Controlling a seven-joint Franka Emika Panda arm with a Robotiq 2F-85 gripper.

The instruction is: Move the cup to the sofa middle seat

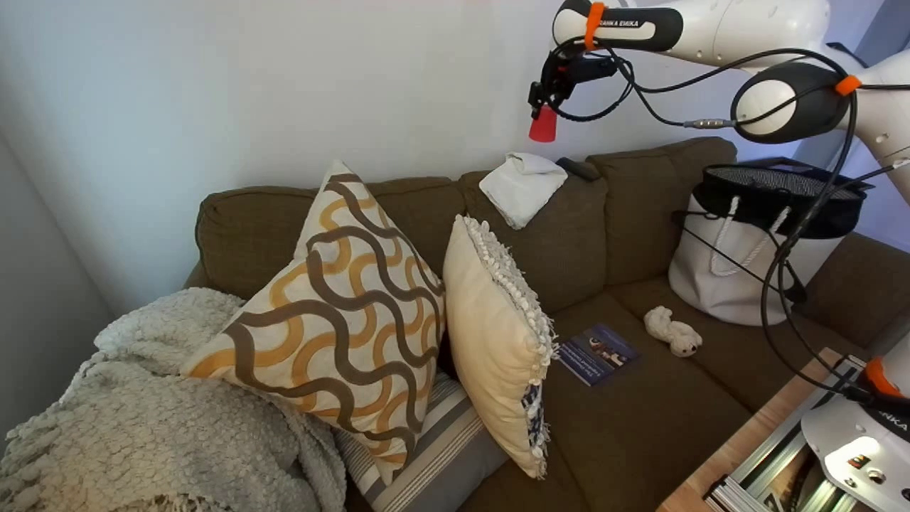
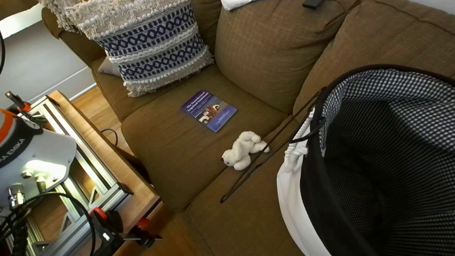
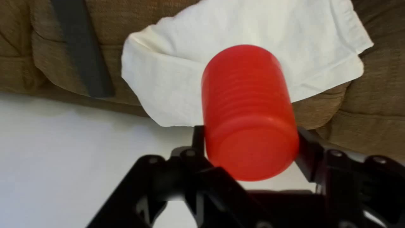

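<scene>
While fingers [image 3: 309, 155] grip red cup [image 3: 250, 110], gingham-lined basket [image 2: 316, 185]

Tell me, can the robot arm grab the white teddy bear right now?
Probably not: its claw is busy holding the red cup above the sofa back. The teddy bear lies in plain sight at the edge of the middle seat, so the arm might manage after setting the cup down.

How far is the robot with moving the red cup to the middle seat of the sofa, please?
Done: the pick-up; the gripper is closed on the red cup.
In hand: the transfer; the cup hangs in the air, higher than the backrest with the white cloth.
Left: bringing it down to the middle seat, where a book lies, and releasing it.
</scene>
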